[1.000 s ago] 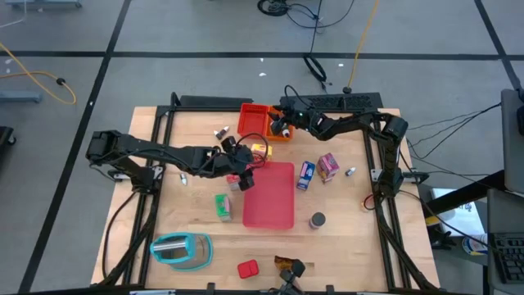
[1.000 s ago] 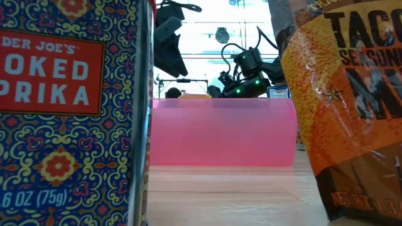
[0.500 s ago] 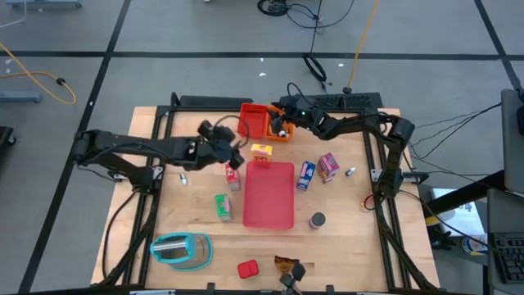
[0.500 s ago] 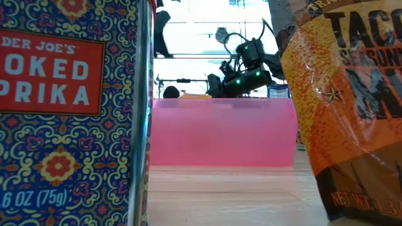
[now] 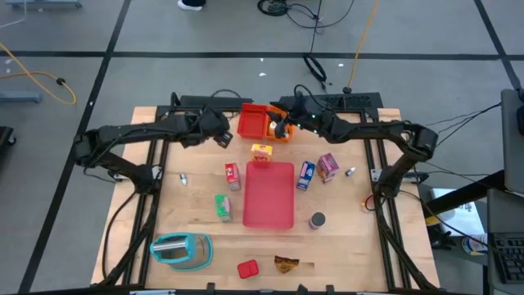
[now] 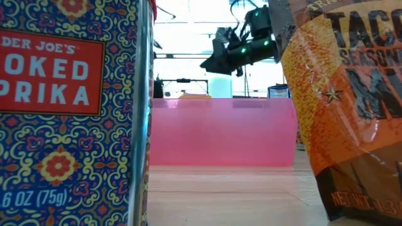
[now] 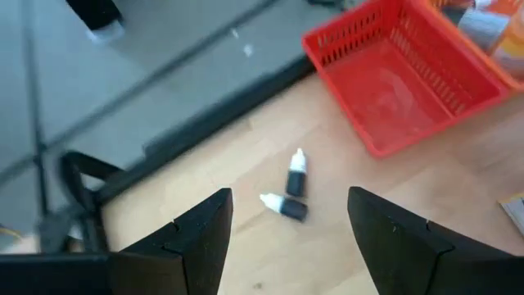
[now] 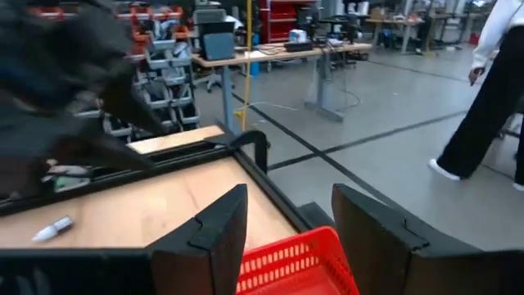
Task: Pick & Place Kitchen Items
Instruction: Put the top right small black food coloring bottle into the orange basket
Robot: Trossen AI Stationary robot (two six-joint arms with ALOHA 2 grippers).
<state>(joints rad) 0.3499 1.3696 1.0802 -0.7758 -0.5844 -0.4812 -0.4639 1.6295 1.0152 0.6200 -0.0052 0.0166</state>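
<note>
My left gripper (image 5: 219,133) hangs open near the table's far edge, just left of the red bin (image 5: 254,121). In its wrist view, two tiny dark bottles (image 7: 289,190) lie on the wood below the open fingers, which touch nothing. My right gripper (image 5: 282,121) is open and empty, raised above the orange bin (image 5: 282,133); the low view shows it high up (image 6: 212,63). Standing on the table are a yellow box (image 5: 262,151), a red box (image 5: 232,174), a green box (image 5: 223,206), a blue box (image 5: 305,174), a pink box (image 5: 328,166) and a grey can (image 5: 318,220).
A flat pink tray (image 5: 268,194) lies mid-table. Near the front edge lie a teal object (image 5: 180,250), a red paprika tin (image 5: 247,268) and a brown taco packet (image 5: 286,264); the tin and packet fill the low view's foreground. Small bottles lie at the left (image 5: 183,178) and right (image 5: 350,171).
My left gripper has swung away from the red box by the tray's far-left corner toward the table's far edge, turning as it went, and now hangs beside the red bin. The red box stays standing. My right gripper has risen above the orange bin.
</note>
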